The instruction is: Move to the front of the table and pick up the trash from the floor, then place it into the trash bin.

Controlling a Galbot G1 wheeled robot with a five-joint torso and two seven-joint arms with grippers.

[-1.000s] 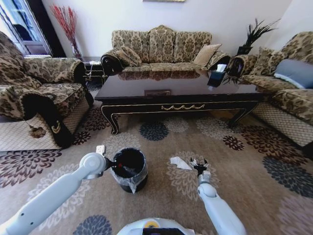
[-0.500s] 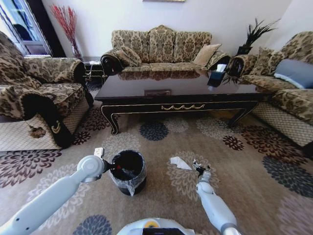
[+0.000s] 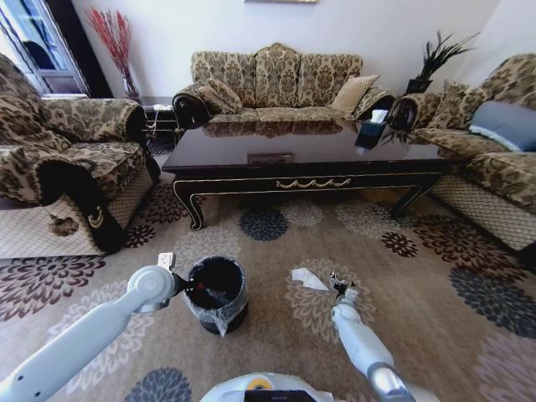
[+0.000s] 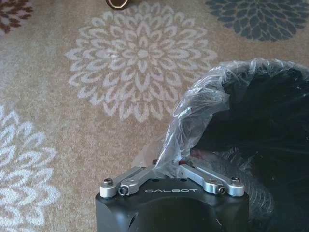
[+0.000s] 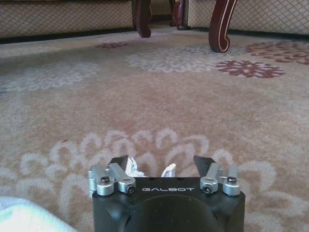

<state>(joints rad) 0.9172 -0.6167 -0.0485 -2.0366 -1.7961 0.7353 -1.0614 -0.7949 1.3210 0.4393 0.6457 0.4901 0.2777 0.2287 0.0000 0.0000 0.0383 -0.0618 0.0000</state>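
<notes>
In the head view the robot stands before the long dark coffee table [image 3: 306, 159], so the drive to its front looks done. On the floor [image 3: 435, 276], between robot and table, stands the trash bin [image 3: 217, 293], upright, its clear liner folded over the rim. The left gripper [image 3: 186, 284] is at the bin's near-left rim. The right gripper [image 3: 338, 287] is down at carpet level on a pale flower medallion, and a flat white paper scrap [image 3: 308, 279] lies just beside it, toward the bin.

In the left wrist view the left gripper [image 4: 171, 166] has its fingers drawn in close together over a fold of the plastic liner [image 4: 193, 121] at the bin's edge; it appears to pinch the bag, steadying the trash bin [image 4: 270, 125].

In the right wrist view the right gripper [image 5: 164, 166] is low over the carpet with its fingers spread wide, and a small piece of white crumpled trash [image 5: 137, 170] sits between them, not yet clamped. The table's curved legs [image 5: 221, 24] stand well beyond.

Judging from this, the approach is finished and the pick is at the closing stage. Still left: grasp this piece, lift it, drop it into the bin, then deal with the scrap beside the gripper.
</notes>
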